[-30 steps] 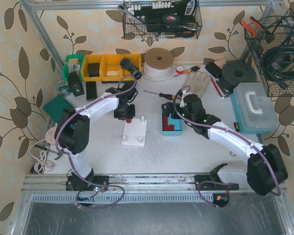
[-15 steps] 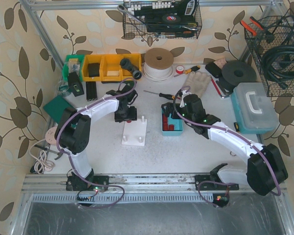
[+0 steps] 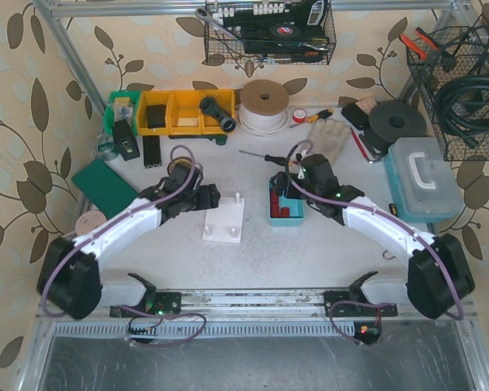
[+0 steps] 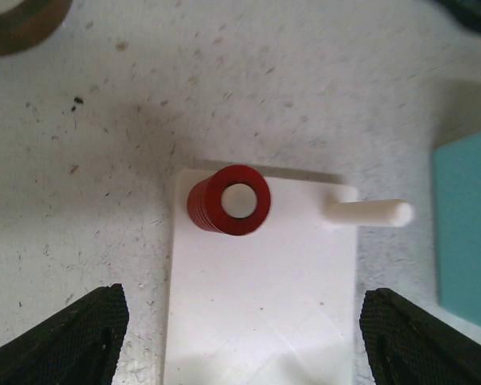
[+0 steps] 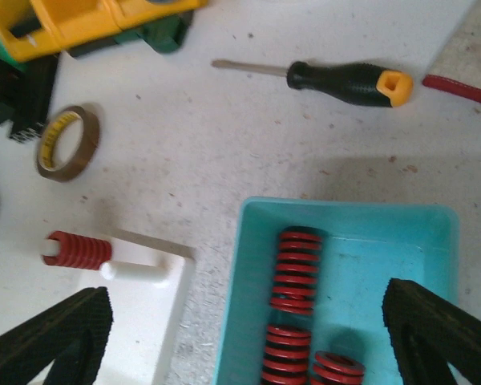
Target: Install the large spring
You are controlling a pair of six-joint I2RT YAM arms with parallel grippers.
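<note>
Black-padded, wide and holding nothing: both left jaws and right jaws. Below the right jaws, a blue tray (image 5: 345, 210) of red springs (image 5: 289, 353), the large spring (image 5: 298, 271) lying untouched among them. Below the left jaws, a white plate (image 4: 256, 305) on the worktop (image 4: 104, 120), with a fitted spring (image 4: 228, 199) on one peg and a bare peg (image 4: 367, 213) beside it. Seems the pick-up step. Likely next: lower the right jaws astride the large spring, close, carry it to the bare peg.
</note>
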